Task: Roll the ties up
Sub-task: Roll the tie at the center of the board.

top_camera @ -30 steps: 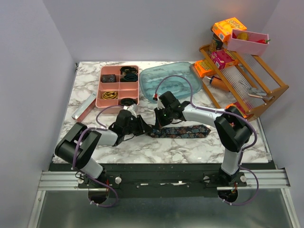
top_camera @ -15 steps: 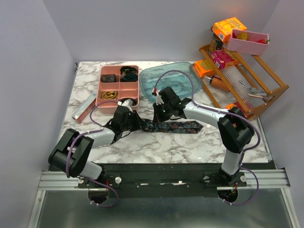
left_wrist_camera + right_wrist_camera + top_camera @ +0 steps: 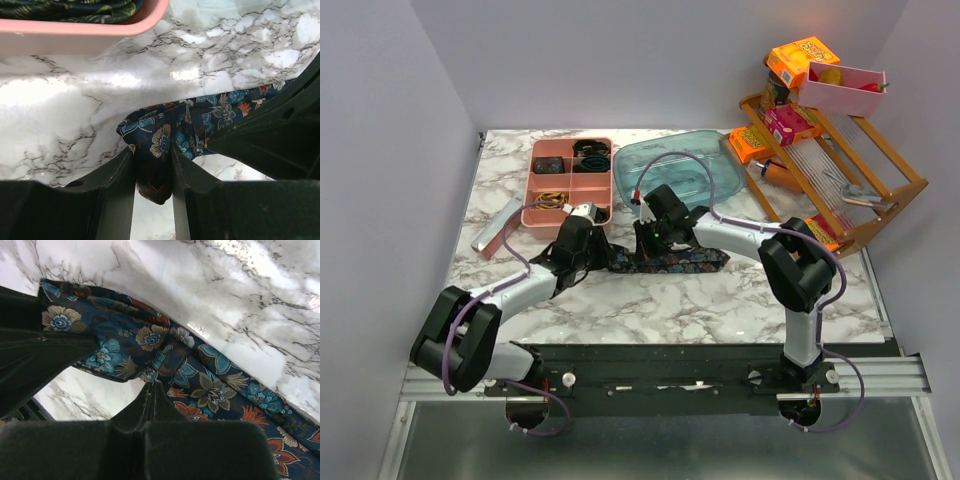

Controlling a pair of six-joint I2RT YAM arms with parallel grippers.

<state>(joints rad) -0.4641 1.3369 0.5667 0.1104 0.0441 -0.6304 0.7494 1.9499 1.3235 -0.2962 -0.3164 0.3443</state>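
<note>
- Left gripper (image 3: 152, 165): the jaws pinch a bunched end of the tie (image 3: 170, 125). A fold of cloth sits between the two fingers (image 3: 117, 172) and hangs out below them. Judged purpose: to anchor this narrow end as the core for a roll.
- Right gripper (image 3: 150, 402): the jaws are pressed together, with the tips set down on the tie just beside the left gripper's hold. Whether a layer is caught between them cannot be told. Judged purpose: to pin or steer the strip while the end is turned.
- Tie, position: it lies on the table (image 3: 60, 110) just in front of the pink tray (image 3: 75, 35). The gripped end is nearest the tray's front right corner, and the rest runs flat away to the right.
- Tie, material: a woven, slightly glossy dark navy cloth with blue, orange and tan flowers. It is soft and creases readily, being crumpled at the pinch and smooth further along.
- Progress, as a judgement: no wound coil shows, so rolling looks barely begun.
- Pink tray: rigid, with a rounded rim and divided compartments.
- Table: a glossy white marble pattern with grey veins; likely slippery under cloth.
</note>
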